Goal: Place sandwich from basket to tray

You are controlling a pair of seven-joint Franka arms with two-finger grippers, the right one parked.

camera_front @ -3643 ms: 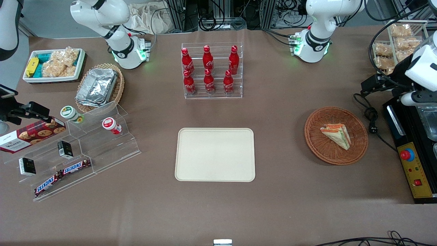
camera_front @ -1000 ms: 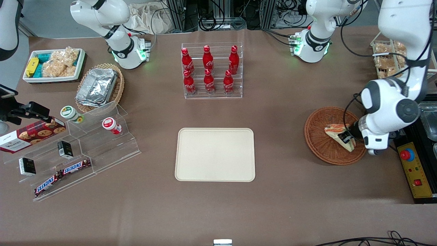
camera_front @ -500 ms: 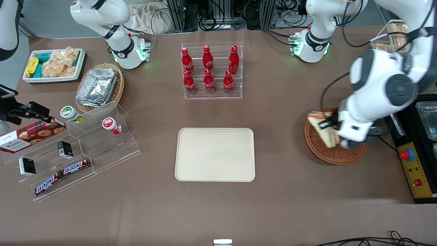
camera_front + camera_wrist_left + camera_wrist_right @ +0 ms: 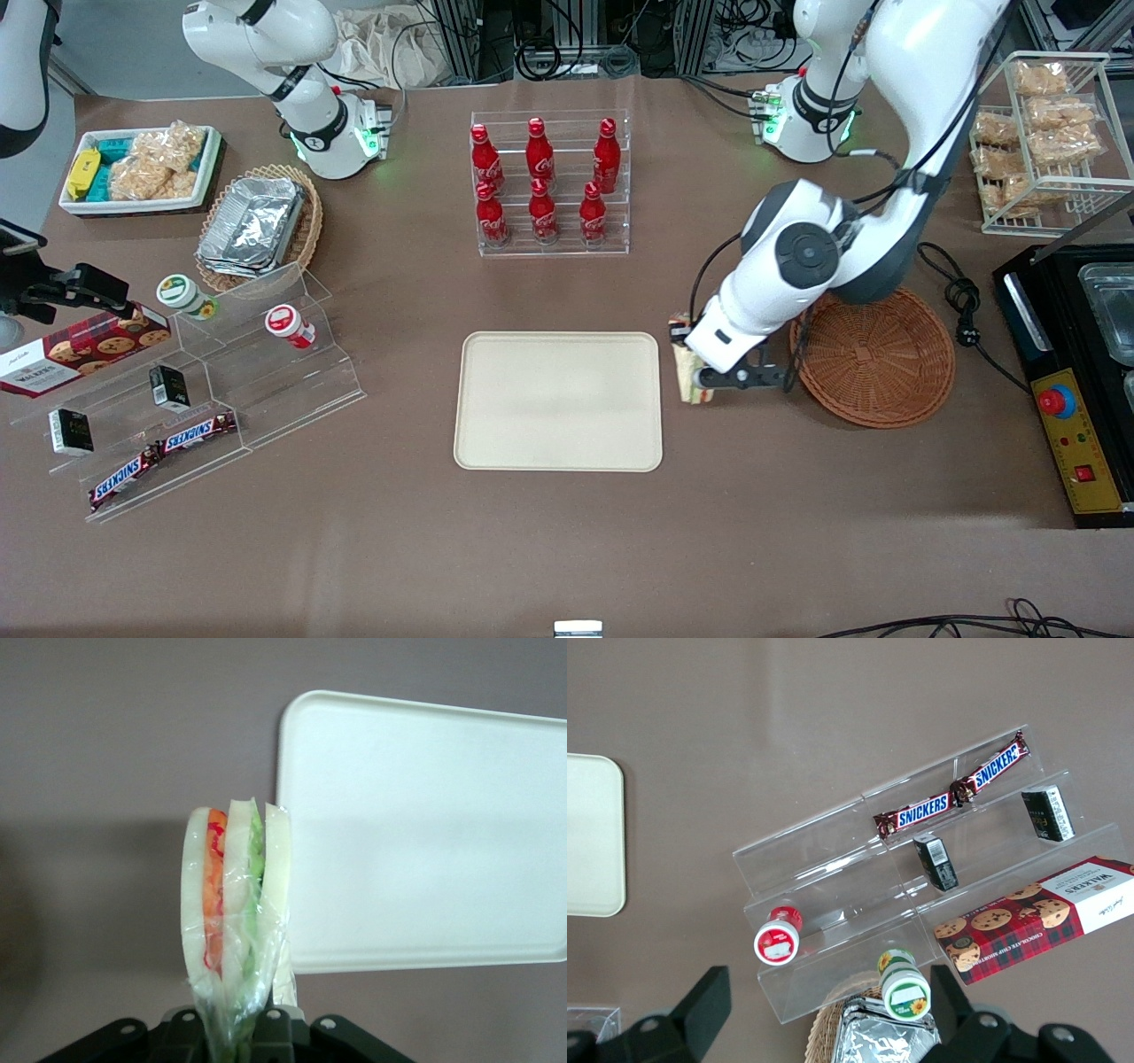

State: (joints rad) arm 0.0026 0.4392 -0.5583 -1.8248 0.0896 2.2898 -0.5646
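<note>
My left gripper is shut on the wrapped sandwich and holds it above the bare table, between the cream tray and the reddish-brown wicker basket. The arm hides most of the sandwich in the front view. In the left wrist view the sandwich stands on edge in the gripper, showing white bread with orange-red and green filling in clear wrap. The tray lies just beside it. The basket has nothing in it.
A clear rack of red cola bottles stands farther from the camera than the tray. A clear stepped stand with snacks and a tan basket of foil containers lie toward the parked arm's end. A black control box and a wire snack rack sit by the basket.
The gripper closed on the sandwich in the basket, lifted it out, and carried it toward the tray. The basket is left with nothing in it.
</note>
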